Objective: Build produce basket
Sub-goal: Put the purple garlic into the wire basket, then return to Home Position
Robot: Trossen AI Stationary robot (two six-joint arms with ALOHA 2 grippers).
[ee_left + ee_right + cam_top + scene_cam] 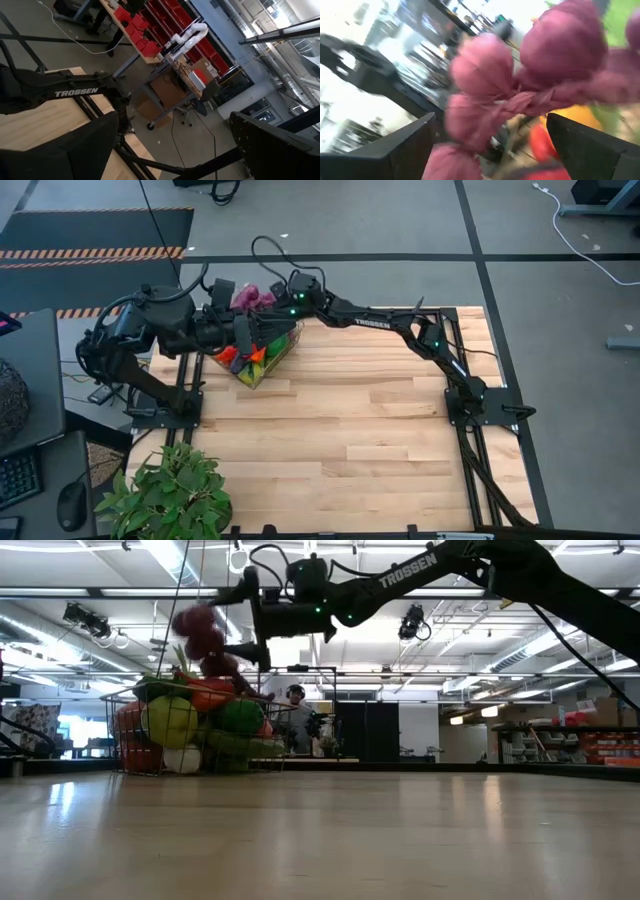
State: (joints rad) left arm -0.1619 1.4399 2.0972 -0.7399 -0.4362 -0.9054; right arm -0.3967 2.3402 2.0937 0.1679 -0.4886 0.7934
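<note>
Basket (262,363) at far-left desk (380,440) corner, heaped with produce (190,725) – right gripper (262,298) directly above pile, left gripper (240,330) alongside.

Both jaws wide open, holding nothing. Purple grapes (520,95) hang just ahead of right jaws, not between them as far as I can tell.

Grapes look light, lumpy, floppy – I'd pinch at stem knot.

Count: one basket, one grape bunch; other pieces too piled to count.

Grey floor (400,220), red bins (145,30), ceiling lights (170,555)

Produce (190,720) fills basket (279,358) at table's (380,440) far-left corner.
</note>
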